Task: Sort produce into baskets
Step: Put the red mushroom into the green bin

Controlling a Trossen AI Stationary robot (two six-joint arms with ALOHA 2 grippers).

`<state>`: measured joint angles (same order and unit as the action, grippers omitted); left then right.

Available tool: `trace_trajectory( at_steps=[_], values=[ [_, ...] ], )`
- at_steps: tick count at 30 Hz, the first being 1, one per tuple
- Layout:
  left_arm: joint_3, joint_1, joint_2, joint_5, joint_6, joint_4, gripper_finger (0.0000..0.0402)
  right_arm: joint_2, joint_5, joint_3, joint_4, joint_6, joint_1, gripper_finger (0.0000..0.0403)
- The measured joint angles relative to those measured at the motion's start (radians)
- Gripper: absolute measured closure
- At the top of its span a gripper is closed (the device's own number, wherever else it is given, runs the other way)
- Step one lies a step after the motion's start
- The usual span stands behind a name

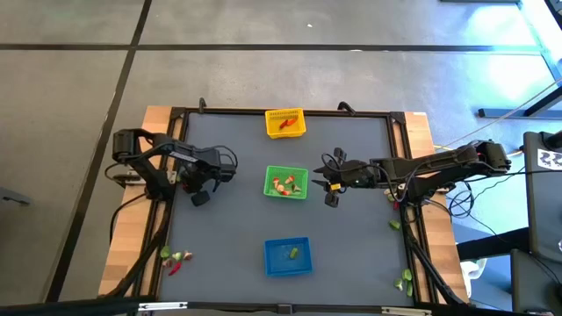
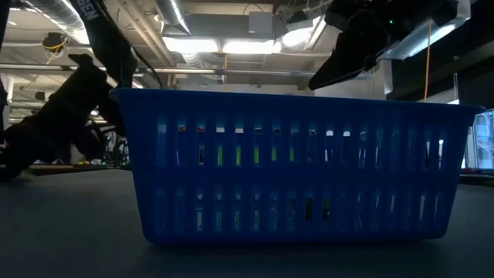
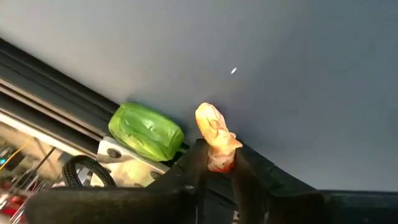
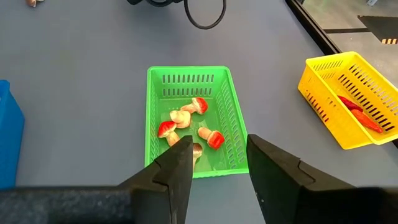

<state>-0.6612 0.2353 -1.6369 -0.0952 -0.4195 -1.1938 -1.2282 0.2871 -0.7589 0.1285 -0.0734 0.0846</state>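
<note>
Left claw (image 3: 214, 171) grips a mushroom piece (image 3: 214, 134), right claw (image 4: 217, 165) gapes empty by the green basket (image 4: 233, 124), and strays (image 1: 176, 260) wait at the tabletop (image 1: 237, 224) edge.

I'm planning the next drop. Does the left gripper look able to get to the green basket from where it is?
Probably yes: the left gripper, shut on a small piece, has only bare mat between it and the green basket; the right gripper waits opposite.

Plenty of bare mat (image 1: 228, 228) is left between the three baskets, all set well apart in one line. The lane right of the green basket (image 1: 286, 183) is blocked by the right gripper (image 1: 332, 182), the left side by the left gripper (image 1: 200, 186).
</note>
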Motion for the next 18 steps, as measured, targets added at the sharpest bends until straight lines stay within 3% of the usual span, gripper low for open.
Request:
trace_trajectory(
  at_steps=[10, 18],
  values=[
    [-0.156, -0.055, 0.118, 0.000, 0.009, 0.010, 0.0344, 0.000, 0.000, 0.000, 0.000, 0.000, 0.000, 0.0251],
    [-0.246, -0.102, 0.225, 0.000, 0.116, 0.223, 0.0337, 0.000, 0.000, 0.000, 0.000, 0.000, 0.000, 0.0251]
  ],
)
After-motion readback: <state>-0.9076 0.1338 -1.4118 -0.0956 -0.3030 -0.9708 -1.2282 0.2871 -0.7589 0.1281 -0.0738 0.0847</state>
